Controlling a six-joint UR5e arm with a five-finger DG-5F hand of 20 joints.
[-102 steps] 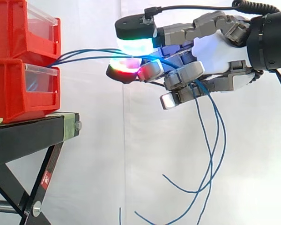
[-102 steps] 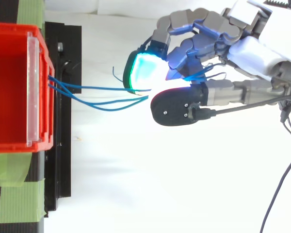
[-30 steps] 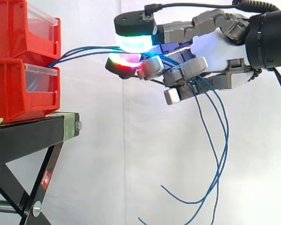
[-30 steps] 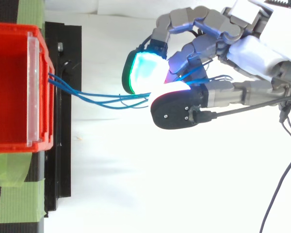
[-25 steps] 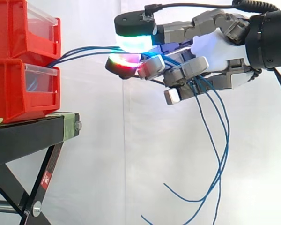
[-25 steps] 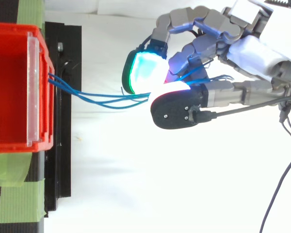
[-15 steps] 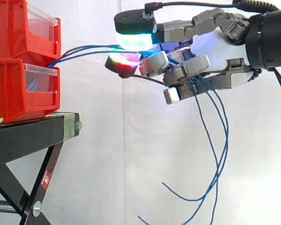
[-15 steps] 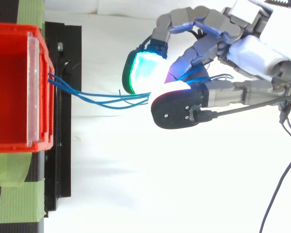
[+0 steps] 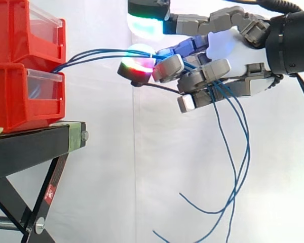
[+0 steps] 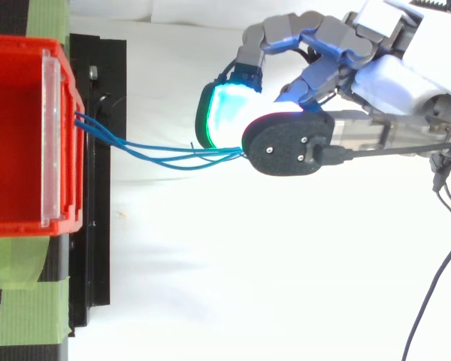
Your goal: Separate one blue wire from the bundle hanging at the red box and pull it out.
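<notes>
Right of the red bins, well apart from them: my hand, level with the gap between upper and lower bin. The blue wires leave that gap and run right into my hand. Lower fingers curled round them; green-glowing fingertip lifted clear above. Loose ends hang below.

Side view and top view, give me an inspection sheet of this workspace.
Surface: black stand, green tape on it.
Job's things: two stacked red bins; blue wires come out where they meet.
Clutter: nothing seen.
Hand: hand right of the bins, fingers curled round the blue wires, one glowing pad raised above them.
Cables: blue wires span bins to hand; loose ends hang below it.
Surroundings: white curtain.
</notes>
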